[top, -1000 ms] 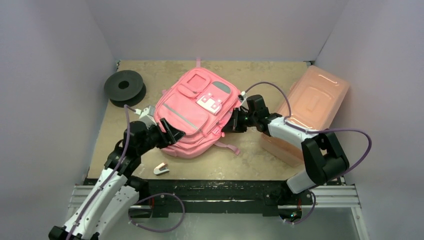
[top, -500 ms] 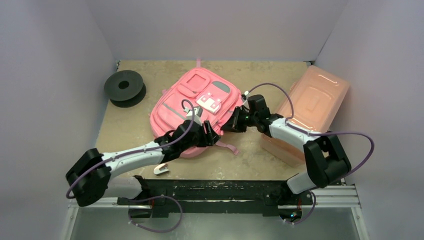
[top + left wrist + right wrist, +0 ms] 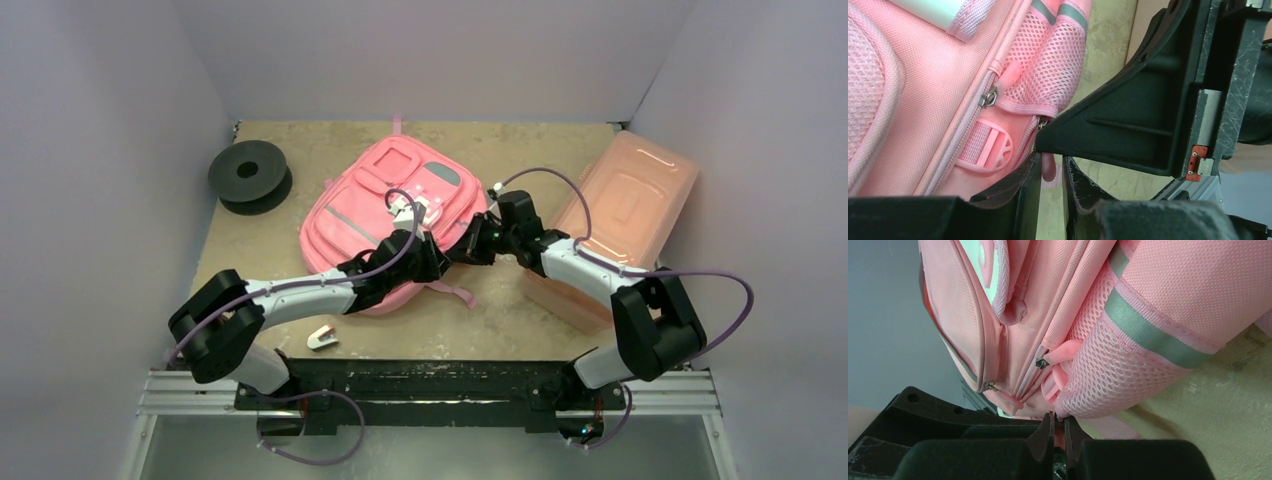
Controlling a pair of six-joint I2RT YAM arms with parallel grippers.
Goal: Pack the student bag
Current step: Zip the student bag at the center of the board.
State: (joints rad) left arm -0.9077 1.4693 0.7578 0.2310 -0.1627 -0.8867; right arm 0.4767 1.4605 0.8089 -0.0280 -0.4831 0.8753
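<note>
Pink student bag lies mid-table toward the far edge; right gripper pinches a pink zipper pull, left gripper is closing on the same pull, which should be drawn steadily along the zip

Bright, even light; blurred wrist foregrounds

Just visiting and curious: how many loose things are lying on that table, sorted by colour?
Pink: 1, the student bag
Orange: 1, a lidded plastic box
Black: 1, a spool
White: 1, a small object near the front edge
Total: 4
</note>
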